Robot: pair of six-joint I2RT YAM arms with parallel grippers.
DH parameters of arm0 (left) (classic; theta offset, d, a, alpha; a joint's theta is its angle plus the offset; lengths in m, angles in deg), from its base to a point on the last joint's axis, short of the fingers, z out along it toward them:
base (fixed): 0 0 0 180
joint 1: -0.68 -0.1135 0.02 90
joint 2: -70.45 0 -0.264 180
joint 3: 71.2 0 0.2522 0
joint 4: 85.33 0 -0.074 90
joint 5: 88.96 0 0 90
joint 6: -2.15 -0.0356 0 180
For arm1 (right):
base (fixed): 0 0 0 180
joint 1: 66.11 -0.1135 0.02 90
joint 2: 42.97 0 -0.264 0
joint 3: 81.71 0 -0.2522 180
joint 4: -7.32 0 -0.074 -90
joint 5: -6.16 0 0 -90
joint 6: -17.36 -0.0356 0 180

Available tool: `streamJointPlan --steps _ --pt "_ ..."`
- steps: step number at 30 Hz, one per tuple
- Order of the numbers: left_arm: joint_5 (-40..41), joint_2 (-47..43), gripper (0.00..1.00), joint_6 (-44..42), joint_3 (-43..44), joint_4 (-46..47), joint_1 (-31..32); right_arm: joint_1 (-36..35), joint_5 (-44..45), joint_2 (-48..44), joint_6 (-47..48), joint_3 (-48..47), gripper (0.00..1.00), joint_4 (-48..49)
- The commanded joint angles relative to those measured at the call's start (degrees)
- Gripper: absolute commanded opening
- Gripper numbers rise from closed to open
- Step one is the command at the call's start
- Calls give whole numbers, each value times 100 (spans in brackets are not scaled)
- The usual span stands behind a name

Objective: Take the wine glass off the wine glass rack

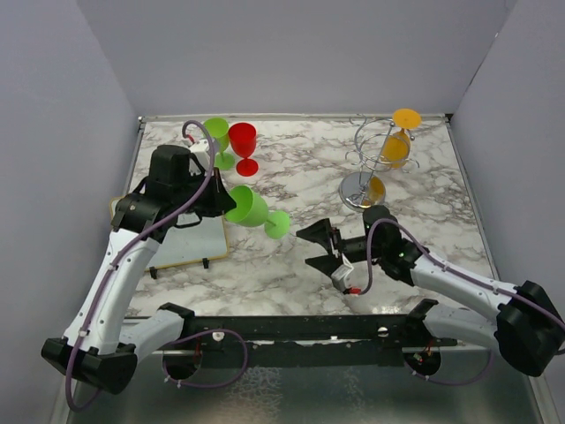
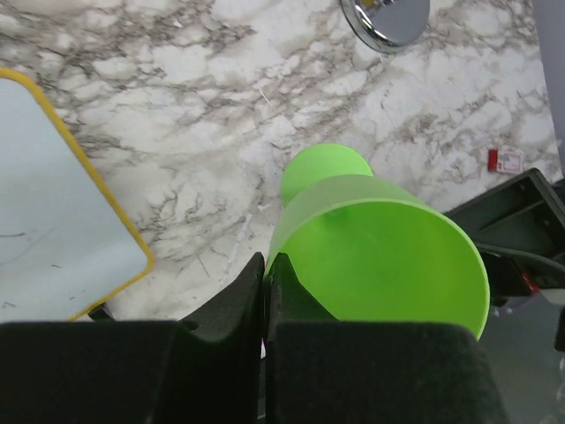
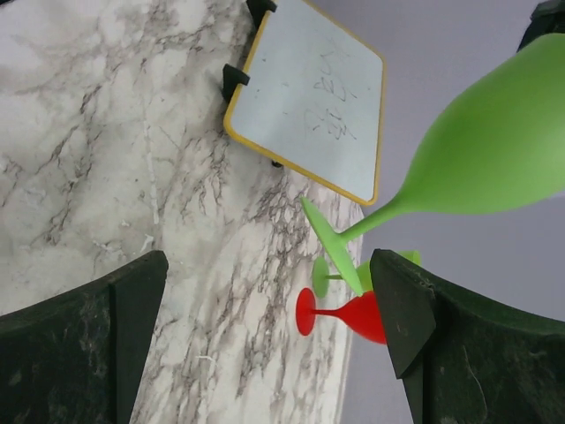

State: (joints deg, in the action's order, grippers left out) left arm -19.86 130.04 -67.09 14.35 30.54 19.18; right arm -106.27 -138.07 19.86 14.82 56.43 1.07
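Observation:
The silver wire wine glass rack (image 1: 371,141) stands at the back right on its round base (image 1: 357,193). An orange wine glass (image 1: 396,148) hangs upside down from its arms. My left gripper (image 1: 224,201) is shut on the rim of a green wine glass (image 1: 252,210) and holds it tilted above the table, left of the rack. In the left wrist view my gripper (image 2: 265,265) pinches the rim of this glass (image 2: 380,256). My right gripper (image 1: 322,250) is open and empty, low in front of the rack. The held glass also shows in the right wrist view (image 3: 494,150), beyond that gripper (image 3: 274,300).
A red glass (image 1: 243,143) and another green glass (image 1: 217,140) stand upright at the back left. A yellow-framed whiteboard (image 1: 181,237) lies at the left under my left arm. Grey walls enclose the table. The rack's base shows in the left wrist view (image 2: 386,18).

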Motion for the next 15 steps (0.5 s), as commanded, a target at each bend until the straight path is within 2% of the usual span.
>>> streamJointPlan --steps 1,4,9,11,13,15 --pt "996 -58 0 65 404 -60 13 -20 308 -299 -2440 -96 100 1009" --pt "1375 35 0 27 558 -37 13 -18 1106 -263 -4942 -165 100 2587" --pt "1423 207 0 12 585 106 12 -18 3315 -560 -8044 -853 100 2920" --pt "1380 295 0 16 546 189 13 -18 4623 -798 -9203 -1298 100 2176" --pt "1314 412 0 -4 522 294 13 -18 5925 -870 -10203 -2109 100 748" --pt "1231 554 0 -56 525 387 19 -18 6478 -664 -10639 -3209 100 -919"
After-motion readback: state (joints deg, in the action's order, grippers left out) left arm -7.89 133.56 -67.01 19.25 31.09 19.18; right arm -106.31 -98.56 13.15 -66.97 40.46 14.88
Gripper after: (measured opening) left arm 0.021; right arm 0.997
